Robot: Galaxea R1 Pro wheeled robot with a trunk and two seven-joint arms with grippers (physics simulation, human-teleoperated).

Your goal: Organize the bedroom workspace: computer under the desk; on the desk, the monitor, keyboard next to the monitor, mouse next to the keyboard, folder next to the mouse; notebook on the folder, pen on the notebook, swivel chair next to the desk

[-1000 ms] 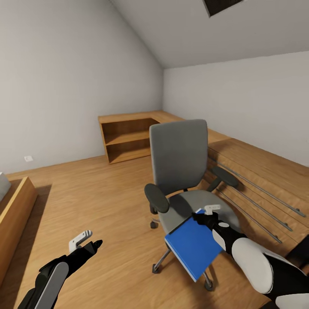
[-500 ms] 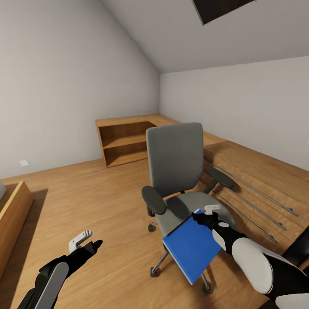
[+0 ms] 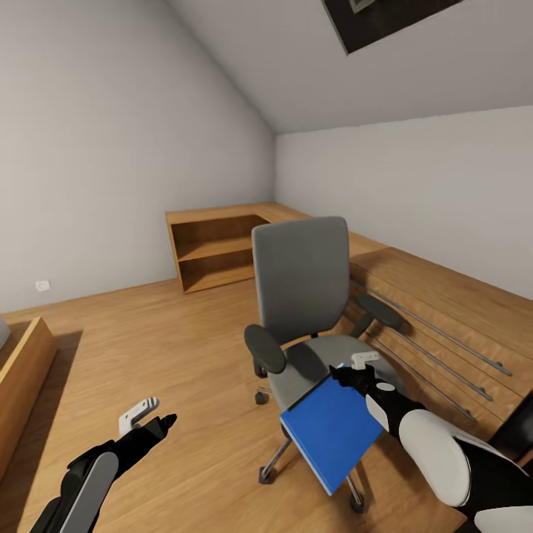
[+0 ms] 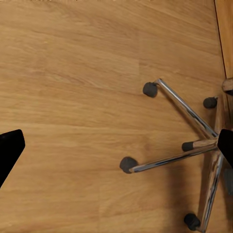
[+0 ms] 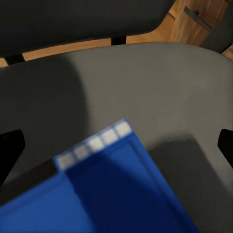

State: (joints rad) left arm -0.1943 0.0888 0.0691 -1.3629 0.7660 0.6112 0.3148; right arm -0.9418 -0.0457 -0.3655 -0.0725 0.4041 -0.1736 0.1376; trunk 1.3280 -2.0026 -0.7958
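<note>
My right pincer (image 3: 354, 372) is open over the blue folder's far corner, and the folder hangs tilted over the front edge of the seat, sloping down toward me. In the right wrist view the folder's (image 5: 97, 194) white-edged corner sits between my two dark fingertips (image 5: 9, 145), with the grey seat cushion right behind it. My left pincer (image 3: 152, 418) hovers low over the wood floor (image 3: 148, 348), well apart from the folder, fingers spread with nothing between them; in the left wrist view I see bare planks and the chair's metal star base (image 4: 194, 141) with its dark castors.

Outward now: the swivel chair (image 3: 303, 281) stands in front of me, grey back upright, black armrests either side of the seat. Just beyond it, on my right, a low wooden cabinet (image 3: 444, 311) with long metal rails runs along the wall, and an open wooden shelf unit (image 3: 215, 252) fills the far corner. A wooden bed frame (image 3: 22, 377) edges in at my left. Overhead, a dark skylight (image 3: 377, 18) in the sloped ceiling.
</note>
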